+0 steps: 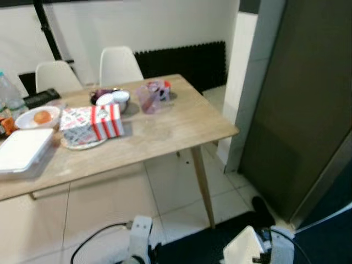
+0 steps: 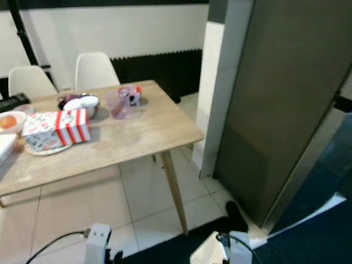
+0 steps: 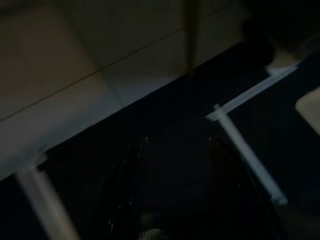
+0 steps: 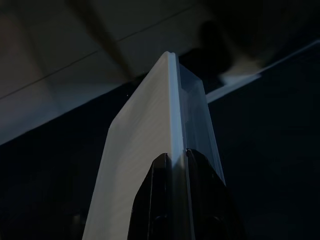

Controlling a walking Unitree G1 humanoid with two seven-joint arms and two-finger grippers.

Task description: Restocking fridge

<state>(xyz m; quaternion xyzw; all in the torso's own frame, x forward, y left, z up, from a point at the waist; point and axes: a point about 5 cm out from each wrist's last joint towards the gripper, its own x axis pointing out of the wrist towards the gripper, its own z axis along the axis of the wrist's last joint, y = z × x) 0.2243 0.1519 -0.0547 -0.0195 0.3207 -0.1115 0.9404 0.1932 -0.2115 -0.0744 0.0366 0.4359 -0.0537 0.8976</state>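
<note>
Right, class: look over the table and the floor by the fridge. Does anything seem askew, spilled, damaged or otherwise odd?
Nothing looks spilled or broken. The red-striped box lies tilted on a plate, overhanging its rim. A dark object lies on the floor beside the fridge; what it is cannot be told.

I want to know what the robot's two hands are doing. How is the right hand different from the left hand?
The right hand is shut on a flat white container, pinching its edge; the left hand is open and holds nothing. The right hand's view is bright with the container's white side; the left hand's view is dim, facing tiled floor and dark mat. Both hang low, and both have black fingers.
</note>
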